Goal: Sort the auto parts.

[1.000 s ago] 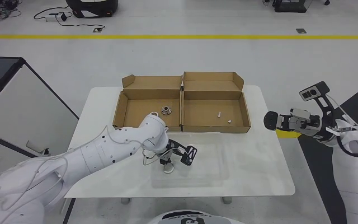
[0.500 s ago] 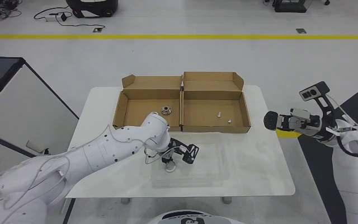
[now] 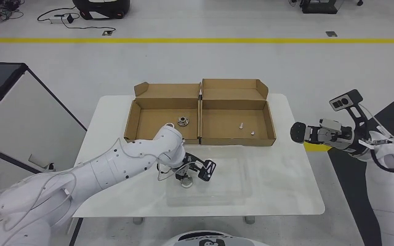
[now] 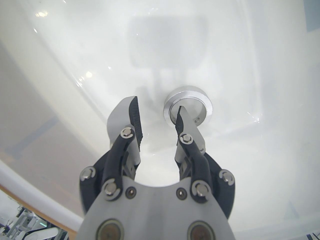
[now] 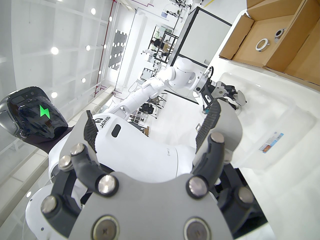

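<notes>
The left gripper [image 4: 156,117] is down in the clear tray [image 3: 231,178] on the table [image 3: 283,178]. Its two fingers are apart and it holds nothing. One fingertip pokes into the hole of the silver ring [image 4: 191,93], which lies flat in the tray. The right gripper [image 5: 151,113] hangs off to the side of the table, wide open, with nothing in it. Behind the tray, the left box [image 3: 132,120] has a round metal part [image 3: 183,120], and the right box [image 3: 269,123] has small bolts [image 3: 241,126]

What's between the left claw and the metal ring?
Nothing, in the left wrist view: one fingertip of the open left claw overlaps the metal ring's bore.
</notes>
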